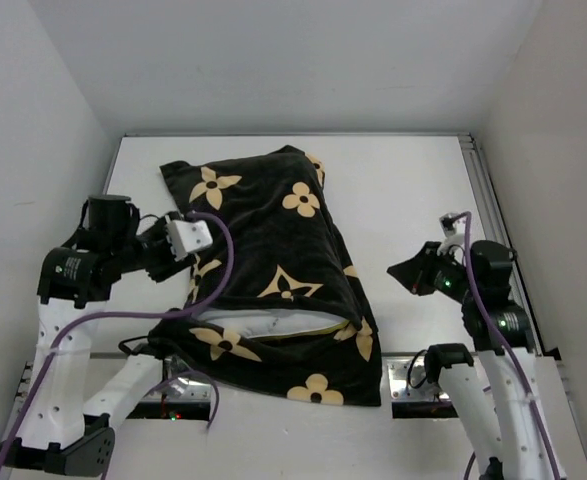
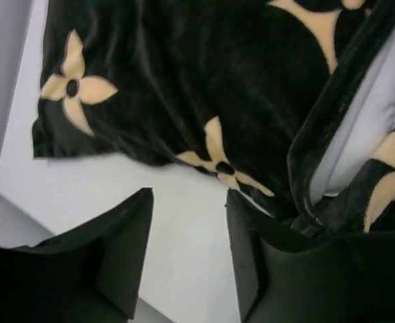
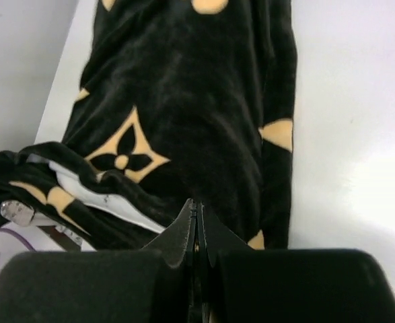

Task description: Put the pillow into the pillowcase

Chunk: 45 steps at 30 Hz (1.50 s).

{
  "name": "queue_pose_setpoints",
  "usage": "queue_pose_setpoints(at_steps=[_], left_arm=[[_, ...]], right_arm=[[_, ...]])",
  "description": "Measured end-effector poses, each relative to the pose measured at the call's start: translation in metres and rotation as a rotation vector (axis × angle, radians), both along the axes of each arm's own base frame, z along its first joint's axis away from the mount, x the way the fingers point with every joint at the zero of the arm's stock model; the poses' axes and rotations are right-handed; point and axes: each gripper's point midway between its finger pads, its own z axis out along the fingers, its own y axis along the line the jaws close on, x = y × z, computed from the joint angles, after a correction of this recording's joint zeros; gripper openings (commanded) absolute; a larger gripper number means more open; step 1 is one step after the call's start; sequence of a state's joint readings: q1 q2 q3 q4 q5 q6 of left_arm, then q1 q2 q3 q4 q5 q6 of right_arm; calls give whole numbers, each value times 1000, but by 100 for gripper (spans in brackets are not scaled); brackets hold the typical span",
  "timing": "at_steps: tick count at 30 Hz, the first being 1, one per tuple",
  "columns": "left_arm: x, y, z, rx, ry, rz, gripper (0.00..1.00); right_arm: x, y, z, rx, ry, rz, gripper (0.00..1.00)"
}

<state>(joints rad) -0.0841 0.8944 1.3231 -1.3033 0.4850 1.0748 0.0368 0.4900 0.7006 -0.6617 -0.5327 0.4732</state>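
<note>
The pillow (image 1: 273, 326) is lying mostly inside the pillowcase (image 1: 273, 235) (mouth gaping at the desk's (image 1: 413, 190) near edge). The left claw (image 2: 187, 196) is hanging open, and the right claw (image 3: 196, 206) is sitting closed, seemingly empty.

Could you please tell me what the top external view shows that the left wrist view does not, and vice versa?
Only the top external view shows the whole pillowcase lying on the table, and the right gripper standing apart from it to the right. Only the left wrist view shows the left gripper open, with bare table showing in its gap, close beside the pillowcase's edge. Both show the black flowered fabric and the white pillow showing in the pillowcase's near opening.
</note>
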Motion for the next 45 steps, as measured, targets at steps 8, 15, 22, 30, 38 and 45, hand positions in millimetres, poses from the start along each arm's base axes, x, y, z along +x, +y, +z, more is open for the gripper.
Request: queue_pose_setpoints(at_steps=[8,15,22,30,38,45], left_arm=[[29,-17,-144,83,387,70,29],[62,-19,-200,181,457,168,34],[93,-20,-244,205,492,259,38],[234,-14,-189,86,266,460,47],[192,-65,-79,-25,23,281,81],[115,-128,-101,65,34,20,19]], right_arm=[[-2,58,-81,-29,215,172,0],[-4,121,-141,-177,348,376,0],[28,146,-187,-227,506,381,0],[182,155,-158,-214,395,165,14],[181,136,-51,-240,29,107,96],[110,155,-41,-130,-120,137,2]])
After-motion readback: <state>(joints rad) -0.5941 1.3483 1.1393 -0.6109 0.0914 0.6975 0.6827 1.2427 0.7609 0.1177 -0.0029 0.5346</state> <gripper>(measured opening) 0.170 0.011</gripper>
